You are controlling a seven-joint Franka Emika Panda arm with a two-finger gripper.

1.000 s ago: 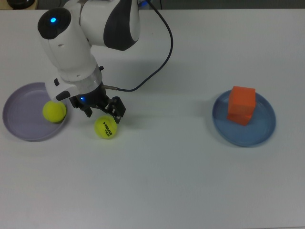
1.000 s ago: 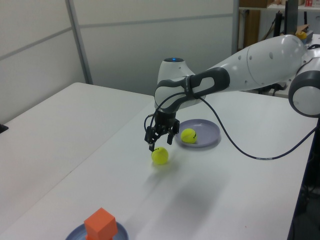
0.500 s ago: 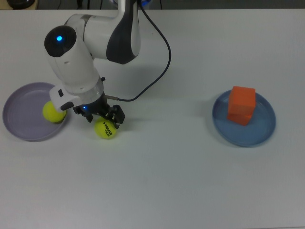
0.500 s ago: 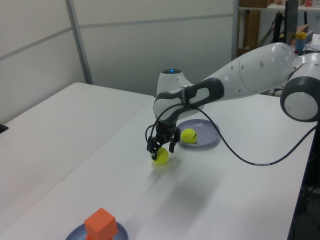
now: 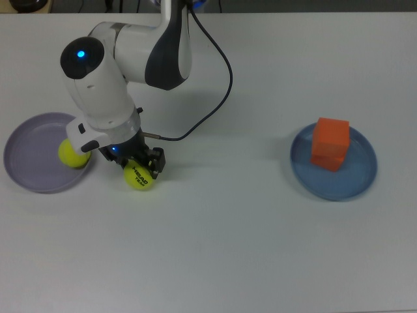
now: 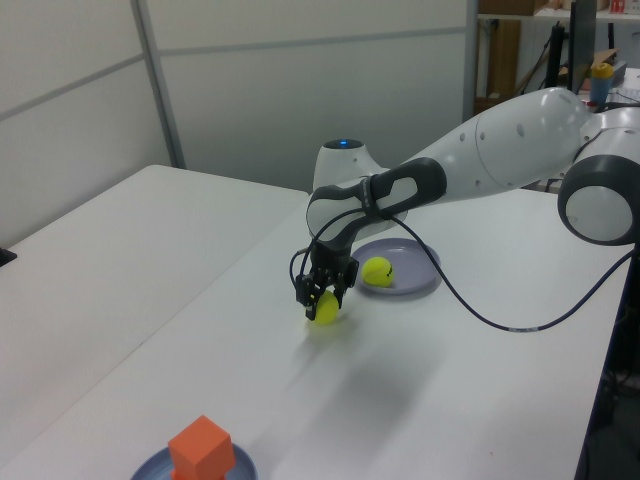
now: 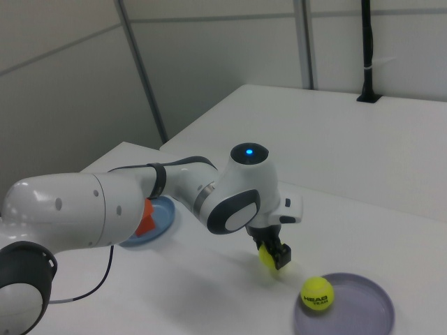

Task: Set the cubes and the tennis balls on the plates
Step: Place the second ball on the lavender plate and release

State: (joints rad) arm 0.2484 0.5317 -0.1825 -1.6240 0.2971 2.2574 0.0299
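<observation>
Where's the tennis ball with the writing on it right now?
In the top view, the lettered tennis ball sits between the claw's fingers, just right of the purple plate holding the other ball.

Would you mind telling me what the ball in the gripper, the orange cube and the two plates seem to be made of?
Ball in the gripper: fuzzy yellow-green felt, dull, with black lettering.
Orange cube: plain matte faces; foam, wood or plastic, hard to say.
Lilac plate and blue plate: smooth, evenly coloured with a soft sheen, probably plastic, though glazed ceramic is possible.
</observation>
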